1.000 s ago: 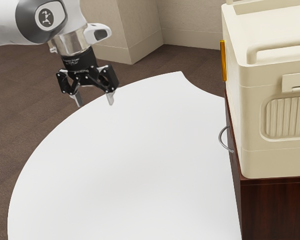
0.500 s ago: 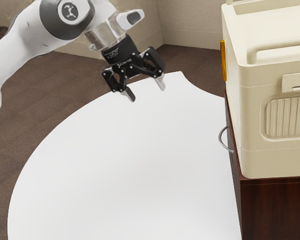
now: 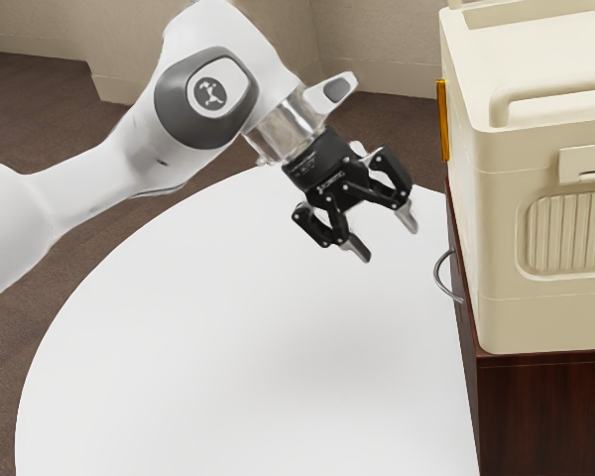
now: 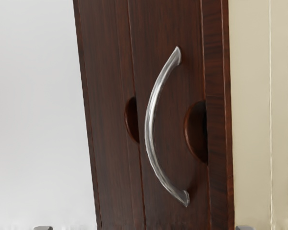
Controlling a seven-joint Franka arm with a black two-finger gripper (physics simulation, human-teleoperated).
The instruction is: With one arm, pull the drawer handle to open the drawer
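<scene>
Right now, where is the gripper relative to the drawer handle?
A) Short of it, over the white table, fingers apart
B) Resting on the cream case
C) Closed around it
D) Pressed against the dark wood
A: in the exterior view a gap separates the open gripper from the curved metal handle.

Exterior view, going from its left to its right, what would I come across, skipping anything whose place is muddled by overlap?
Arm, gripper, handle, ribbed panel.
</scene>
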